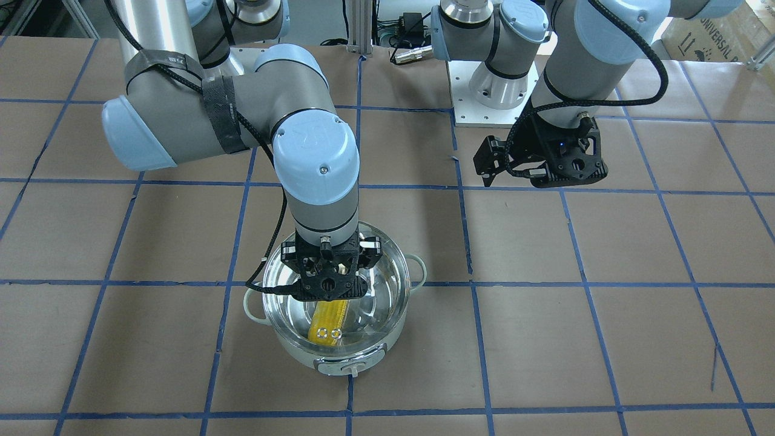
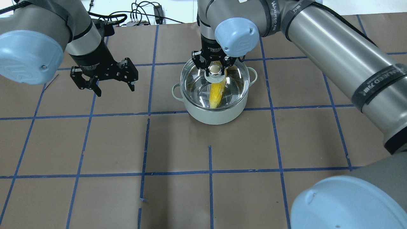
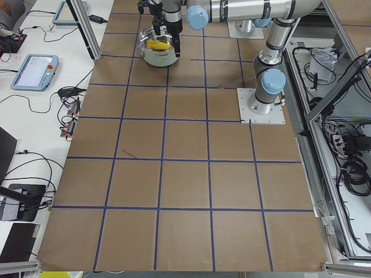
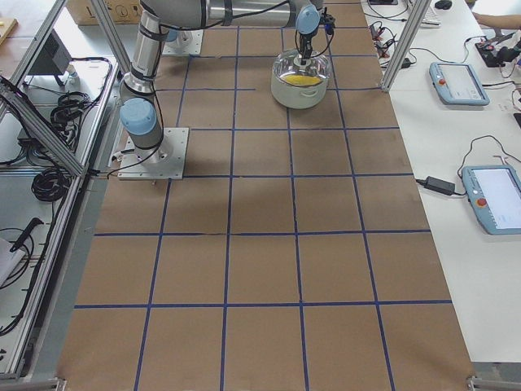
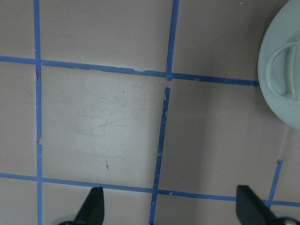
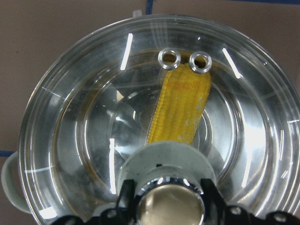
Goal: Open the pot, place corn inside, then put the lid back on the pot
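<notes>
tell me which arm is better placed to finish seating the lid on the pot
Right. The right gripper is clamped on the knob of the lid, directly over the pot holding the corn. The left gripper hangs open and empty, off to the pot's side.

- pot (image 2: 213,116) stands on the table (image 2: 178,143), in its far half, near the middle.
- corn (image 2: 216,93) lies inside the pot, on its bottom.
- lid (image 2: 237,82) lies over the pot's mouth, above the corn.
- right gripper (image 2: 215,68) sits over the lid's knob, one finger on each side.
- left gripper (image 2: 115,91) hangs above the table, left of the pot, well apart.
</notes>
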Robot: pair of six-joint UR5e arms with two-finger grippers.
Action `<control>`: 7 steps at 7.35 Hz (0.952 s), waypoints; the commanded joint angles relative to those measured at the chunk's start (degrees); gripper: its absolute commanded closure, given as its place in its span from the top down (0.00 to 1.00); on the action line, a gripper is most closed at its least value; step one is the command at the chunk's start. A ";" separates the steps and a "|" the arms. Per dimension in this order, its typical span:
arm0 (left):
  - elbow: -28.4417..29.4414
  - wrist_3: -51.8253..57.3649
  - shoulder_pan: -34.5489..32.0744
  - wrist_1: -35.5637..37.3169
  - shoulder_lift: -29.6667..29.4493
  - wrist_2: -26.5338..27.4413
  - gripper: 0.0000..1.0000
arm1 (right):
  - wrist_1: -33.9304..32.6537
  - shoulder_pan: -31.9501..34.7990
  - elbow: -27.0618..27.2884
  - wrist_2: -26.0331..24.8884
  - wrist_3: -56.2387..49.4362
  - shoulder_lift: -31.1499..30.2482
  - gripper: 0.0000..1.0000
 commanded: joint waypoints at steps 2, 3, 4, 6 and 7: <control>0.13 7.18 0.09 0.75 -0.20 0.37 1.00 | 0.17 0.00 0.02 -0.09 0.75 -0.36 0.55; 0.13 7.49 0.18 1.80 -0.20 0.37 1.00 | 0.25 0.17 0.20 -0.09 0.75 -0.36 0.54; 0.04 7.49 0.18 1.90 -0.20 0.37 1.00 | 0.17 0.44 1.07 0.09 0.84 -0.45 0.55; -0.22 7.23 0.18 1.99 0.33 0.37 1.00 | -0.97 0.18 0.21 -0.09 0.76 -0.45 0.66; -0.14 6.88 0.18 2.07 0.33 0.37 1.00 | -0.89 0.09 -0.23 0.00 0.67 -0.36 0.72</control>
